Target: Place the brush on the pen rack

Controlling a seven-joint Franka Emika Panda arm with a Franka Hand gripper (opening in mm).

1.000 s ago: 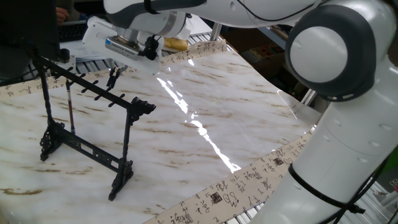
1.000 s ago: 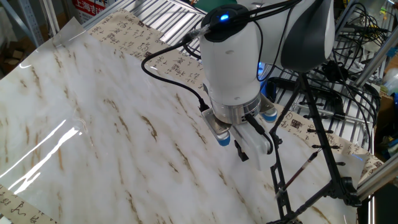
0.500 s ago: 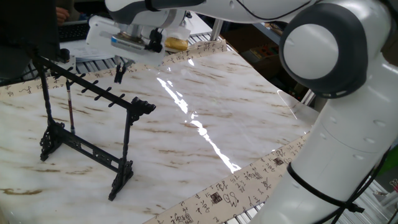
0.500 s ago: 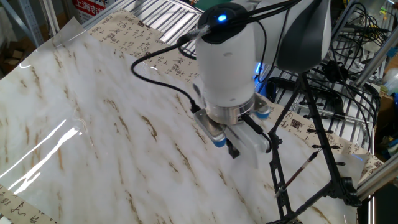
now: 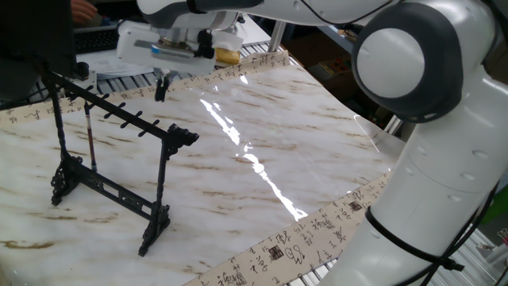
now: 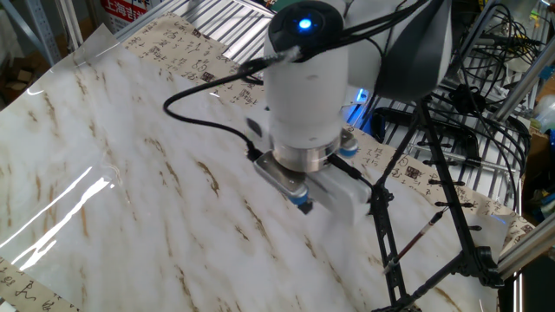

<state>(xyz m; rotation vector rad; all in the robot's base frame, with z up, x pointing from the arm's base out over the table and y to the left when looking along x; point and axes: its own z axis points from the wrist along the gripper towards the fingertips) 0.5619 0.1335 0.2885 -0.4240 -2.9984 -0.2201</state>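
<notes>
Though seemingly hung already from the rack's (image 5: 119,116) top bar, beside the upright toward the table's (image 5: 317,143) far left corner, worth checking the brush (image 5: 90,137): long axis vertical, tip down. Hovering over the far edge past the rack's other upright, well apart from the brush: gripper (image 5: 161,86), nothing visibly held, fingers together. Probably only withdrawal left.

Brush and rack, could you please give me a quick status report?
Gripper above and behind the pen rack, holding nothing visible. Brush hangs from the rack's top bar. Nothing in the way.
</notes>
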